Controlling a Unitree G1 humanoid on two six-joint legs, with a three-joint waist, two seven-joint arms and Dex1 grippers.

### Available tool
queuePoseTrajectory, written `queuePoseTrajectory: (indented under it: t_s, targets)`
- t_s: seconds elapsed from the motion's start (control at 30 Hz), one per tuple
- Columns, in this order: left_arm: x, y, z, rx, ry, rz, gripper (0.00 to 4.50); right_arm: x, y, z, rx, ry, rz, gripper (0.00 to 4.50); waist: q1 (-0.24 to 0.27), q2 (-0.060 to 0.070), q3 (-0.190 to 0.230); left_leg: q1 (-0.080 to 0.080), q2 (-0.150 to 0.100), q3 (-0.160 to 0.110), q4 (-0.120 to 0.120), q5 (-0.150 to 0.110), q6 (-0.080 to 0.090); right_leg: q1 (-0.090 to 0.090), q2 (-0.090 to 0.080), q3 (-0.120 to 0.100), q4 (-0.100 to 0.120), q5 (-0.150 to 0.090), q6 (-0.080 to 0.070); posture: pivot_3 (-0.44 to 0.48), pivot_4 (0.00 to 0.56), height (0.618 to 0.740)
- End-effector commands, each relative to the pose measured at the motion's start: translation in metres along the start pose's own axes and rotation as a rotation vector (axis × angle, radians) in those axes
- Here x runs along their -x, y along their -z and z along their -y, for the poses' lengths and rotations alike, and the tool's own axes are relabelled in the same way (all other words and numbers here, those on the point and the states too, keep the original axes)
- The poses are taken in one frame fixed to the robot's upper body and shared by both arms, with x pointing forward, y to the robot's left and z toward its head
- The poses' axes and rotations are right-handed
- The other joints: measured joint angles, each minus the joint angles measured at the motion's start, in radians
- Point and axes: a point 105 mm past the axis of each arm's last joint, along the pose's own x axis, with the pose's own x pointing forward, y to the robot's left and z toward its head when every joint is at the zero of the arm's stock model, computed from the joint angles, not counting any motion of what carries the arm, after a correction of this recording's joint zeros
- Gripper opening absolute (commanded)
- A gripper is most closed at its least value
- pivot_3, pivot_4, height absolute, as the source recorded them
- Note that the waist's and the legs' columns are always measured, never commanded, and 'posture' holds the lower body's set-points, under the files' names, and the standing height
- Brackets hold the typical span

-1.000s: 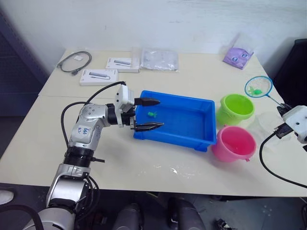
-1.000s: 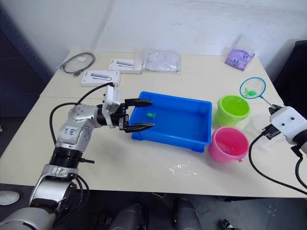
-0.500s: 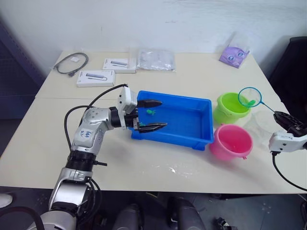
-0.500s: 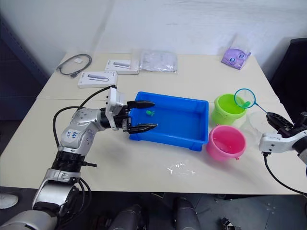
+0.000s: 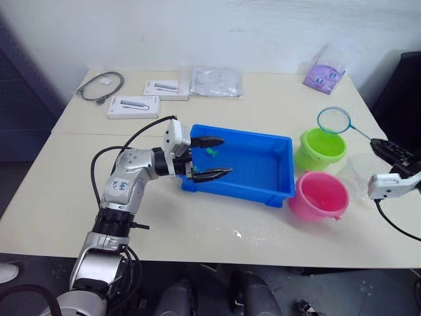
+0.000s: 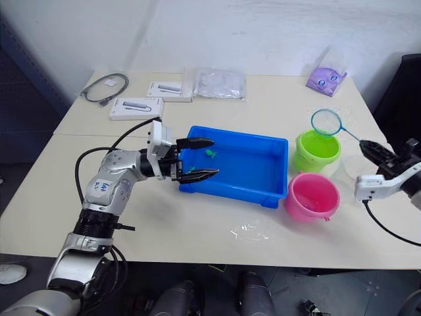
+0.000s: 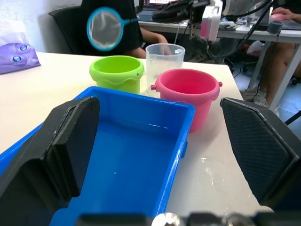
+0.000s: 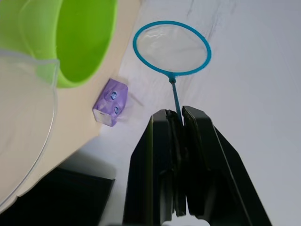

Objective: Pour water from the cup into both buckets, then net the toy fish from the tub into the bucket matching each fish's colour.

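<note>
I'm keeping the right gripper (image 8: 178,117) clamped on the net (image 5: 334,120), upper right; left gripper (image 5: 212,158) gaping at the tub (image 5: 279,141).

cream table (image 5: 276,105), white wall (image 5: 217,29)

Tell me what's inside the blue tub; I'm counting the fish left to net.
Two green fish lie in the tub near the left claw; that claw hides the corner beneath it.

Lighting: bright, even, diffuse overhead; soft faint shadows beneath the tub (image 5: 240,166) and buckets (image 5: 320,172) toward 6 o'clock on the counter (image 5: 263,112); wet glare near 6 o'clock; left wrist jaws blurred.
</note>
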Motion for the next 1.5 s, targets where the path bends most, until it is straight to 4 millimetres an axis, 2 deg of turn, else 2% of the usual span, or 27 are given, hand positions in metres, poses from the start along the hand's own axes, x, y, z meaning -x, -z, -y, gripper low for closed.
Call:
queuePoseTrajectory:
  t_s: [0.03, 0.13, 0.2, 0.27, 0.37, 0.57, 0.8, 0.9, 1.0, 1.1, 1.33, 1.43, 1.5]
  targets:
    - [0.023, -0.004, -0.002, -0.050, -0.032, -0.027, 4.41, -0.007, -0.031, 0.028, -0.351, 0.102, 0.118, 0.00, -0.004, 0.000, 0.000, 0.000, 0.001, -0.001, 0.000, 0.000, 0.000, 0.000, 0.001, -0.001, 0.000, 0.000, 0.000, 0.000, 0.150, 0.740]
    - [0.049, 0.001, -0.005, -0.062, -0.057, -0.092, 4.41, -0.013, -0.071, 0.041, -0.677, 0.069, 0.265, 0.00, -0.018, -0.001, 0.001, 0.002, 0.003, -0.001, -0.001, 0.000, -0.001, 0.001, 0.002, -0.001, 0.000, 0.000, 0.000, 0.000, 0.150, 0.740]
    - [0.066, 0.003, -0.009, -0.069, -0.088, -0.126, 4.41, -0.019, -0.089, 0.046, -0.835, 0.000, 0.304, 0.00, -0.021, 0.000, 0.001, 0.002, 0.002, -0.002, 0.000, 0.000, -0.001, 0.001, 0.001, -0.001, 0.002, 0.000, 0.000, 0.000, 0.150, 0.740]
    - [0.084, 0.001, -0.017, -0.085, -0.135, -0.155, 4.41, -0.026, -0.097, 0.040, -0.939, -0.132, 0.260, 0.00, -0.021, 0.000, 0.001, 0.002, 0.002, -0.002, 0.001, 0.000, 0.000, 0.001, 0.000, -0.001, 0.003, 0.000, 0.000, 0.000, 0.150, 0.740]
    - [0.109, 0.001, -0.025, -0.103, -0.186, -0.208, 4.41, -0.036, -0.107, 0.032, -0.953, -0.295, 0.220, 0.00, -0.018, 0.000, 0.001, 0.002, 0.002, -0.005, 0.002, -0.001, 0.001, 0.002, -0.002, -0.003, 0.002, 0.000, -0.001, 0.000, 0.150, 0.740]
    - [0.137, 0.008, -0.023, -0.092, -0.197, -0.297, 4.41, -0.051, -0.130, 0.014, -0.957, -0.539, 0.211, 0.00, 0.000, 0.000, 0.001, -0.002, 0.002, -0.006, 0.001, -0.004, 0.004, -0.002, -0.004, -0.004, 0.000, -0.001, -0.002, 0.000, 0.150, 0.740]
    - [0.139, 0.006, -0.022, -0.107, -0.208, -0.311, 4.41, -0.073, -0.146, -0.004, -0.917, -0.753, 0.201, 0.00, 0.003, 0.000, 0.001, -0.005, 0.001, -0.006, 0.001, -0.005, 0.005, -0.003, -0.005, -0.005, -0.002, 0.000, -0.002, 0.000, 0.150, 0.740]
    - [0.136, 0.005, -0.020, -0.114, -0.210, -0.311, 4.41, -0.085, -0.158, -0.008, -0.913, -0.782, 0.220, 0.00, 0.000, 0.001, 0.001, -0.008, 0.001, -0.006, 0.001, -0.004, 0.005, -0.005, -0.004, -0.006, 0.001, 0.000, -0.002, 0.000, 0.150, 0.740]
    - [0.135, 0.004, -0.019, -0.118, -0.213, -0.311, 4.41, -0.089, -0.162, -0.010, -0.920, -0.813, 0.221, 0.00, 0.001, 0.001, 0.001, -0.015, 0.000, -0.006, 0.003, -0.004, 0.005, -0.013, -0.005, -0.006, 0.004, 0.000, -0.001, 0.000, 0.150, 0.740]
    - [0.134, 0.003, -0.017, -0.122, -0.214, -0.311, 4.41, -0.095, -0.163, -0.013, -0.966, -0.810, 0.196, 0.00, 0.001, 0.001, 0.001, -0.016, 0.000, -0.005, 0.003, -0.004, 0.005, -0.014, -0.004, -0.007, 0.004, 0.000, -0.001, 0.000, 0.150, 0.740]
    - [0.126, 0.000, -0.016, -0.132, -0.207, -0.297, 4.41, -0.127, -0.172, -0.010, -1.146, -0.698, 0.166, 0.00, -0.002, 0.000, 0.001, -0.016, 0.000, -0.004, 0.004, -0.004, 0.005, -0.015, -0.003, -0.006, 0.006, 0.000, -0.001, 0.000, 0.150, 0.740]
    - [0.124, 0.000, -0.016, -0.136, -0.204, -0.292, 4.41, -0.137, -0.166, -0.014, -1.159, -0.664, 0.071, 0.00, -0.002, 0.000, 0.001, -0.017, 0.000, -0.003, 0.003, -0.004, 0.005, -0.016, -0.003, -0.006, 0.006, 0.000, -0.001, 0.000, 0.150, 0.740]
    - [0.123, -0.001, -0.016, -0.138, -0.202, -0.289, 4.41, -0.145, -0.171, -0.008, -1.211, -0.620, 0.089, 0.00, -0.002, 0.000, 0.001, -0.017, 0.000, -0.003, 0.004, -0.004, 0.005, -0.016, -0.003, -0.006, 0.006, 0.000, -0.001, 0.000, 0.150, 0.740]
